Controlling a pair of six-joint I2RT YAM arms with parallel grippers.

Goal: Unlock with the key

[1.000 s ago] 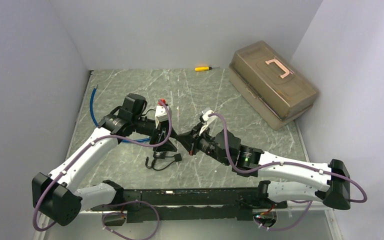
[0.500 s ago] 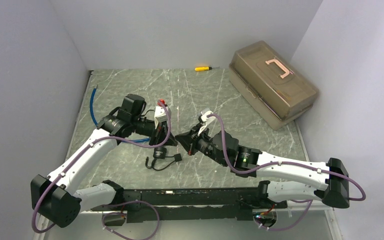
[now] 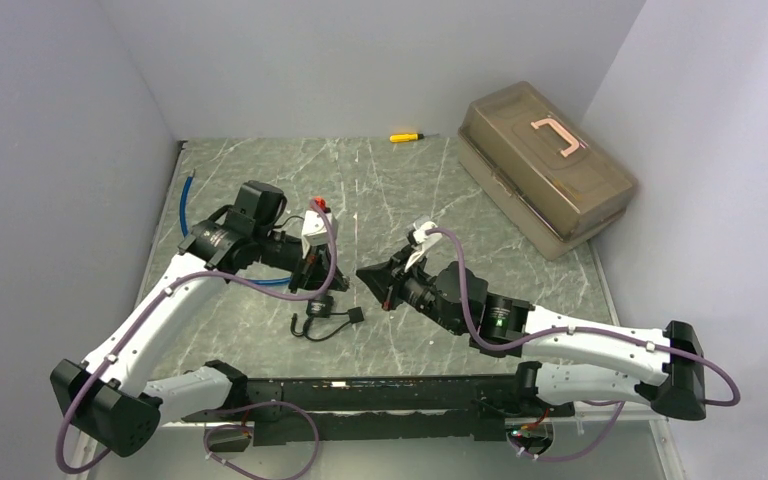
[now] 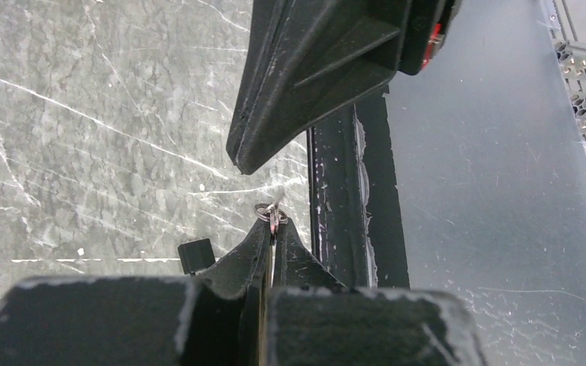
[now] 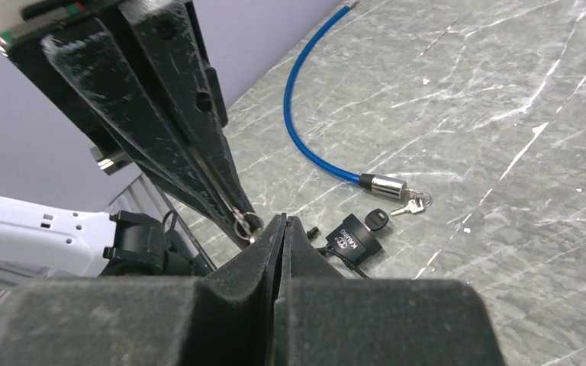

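My left gripper (image 4: pixel 274 221) is shut on a small silver key, whose ring (image 4: pixel 272 212) sticks out past the fingertips. In the top view this gripper (image 3: pixel 321 287) hangs over the black lock (image 3: pixel 321 310) on the table. The right wrist view shows the lock (image 5: pixel 355 238) with a black-headed key (image 5: pixel 377 219) at its end. My right gripper (image 5: pixel 284 221) is shut with nothing seen between its fingers. Its tip (image 3: pixel 362 272) points at the left gripper, a short gap away.
A blue cable (image 5: pixel 310 114) with a silver end (image 5: pixel 385 184) and small keys (image 5: pixel 410 204) lies behind the lock. A brown toolbox (image 3: pixel 545 170) stands at the back right. A yellow screwdriver (image 3: pixel 405 137) lies at the back wall.
My left gripper has closed on the key ring and drawn slightly left. The right gripper stayed shut and pulled back to the right, opening a gap between the two.
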